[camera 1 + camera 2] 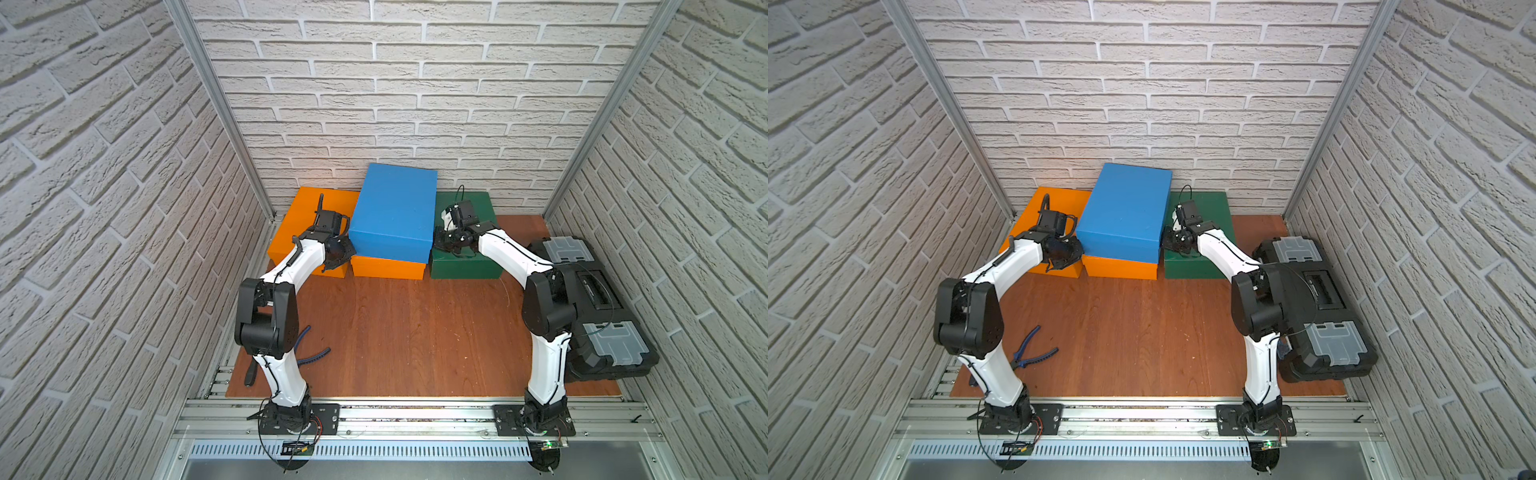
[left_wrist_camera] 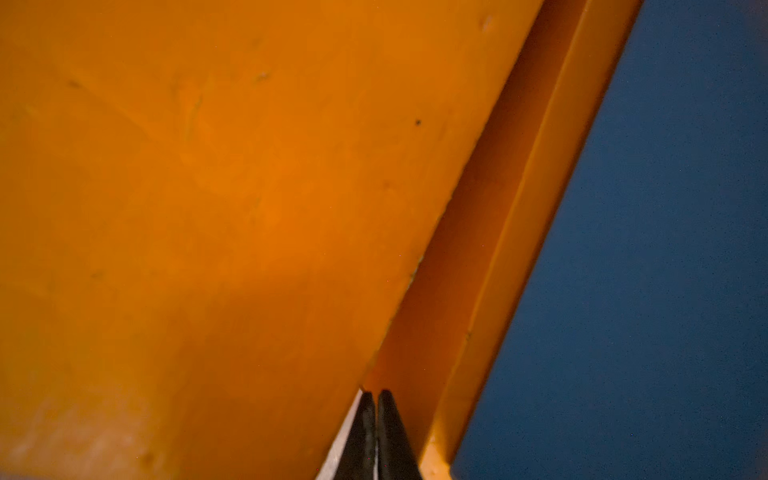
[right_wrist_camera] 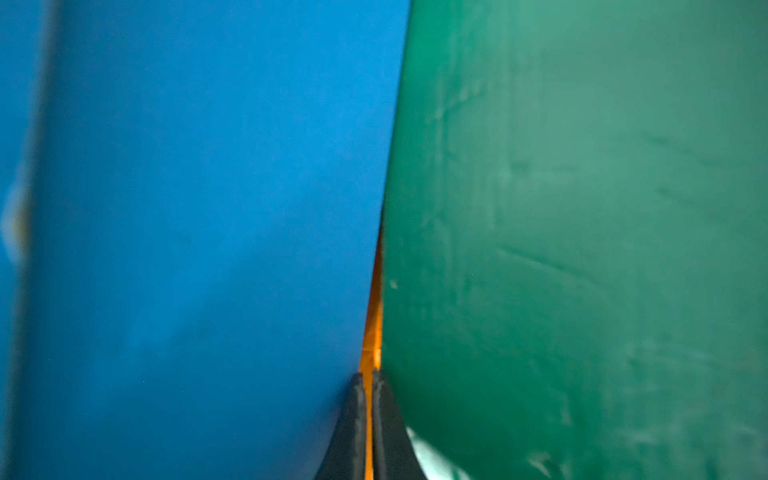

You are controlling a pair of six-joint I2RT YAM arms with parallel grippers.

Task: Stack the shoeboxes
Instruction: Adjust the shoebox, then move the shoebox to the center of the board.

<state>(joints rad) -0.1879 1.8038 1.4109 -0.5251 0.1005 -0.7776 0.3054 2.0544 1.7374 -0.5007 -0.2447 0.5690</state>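
Top views: left tool and right tool, each closed (empty), flank our blue cardboard shoebox atop 1 orange cardboard shoebox; next we'd clamp another.

White brick walls enclose a reddish wooden tabletop.

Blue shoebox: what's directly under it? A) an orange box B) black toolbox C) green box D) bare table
A: in both top views the blue shoebox sits over an orange shoebox, whose front face shows below its near edge.
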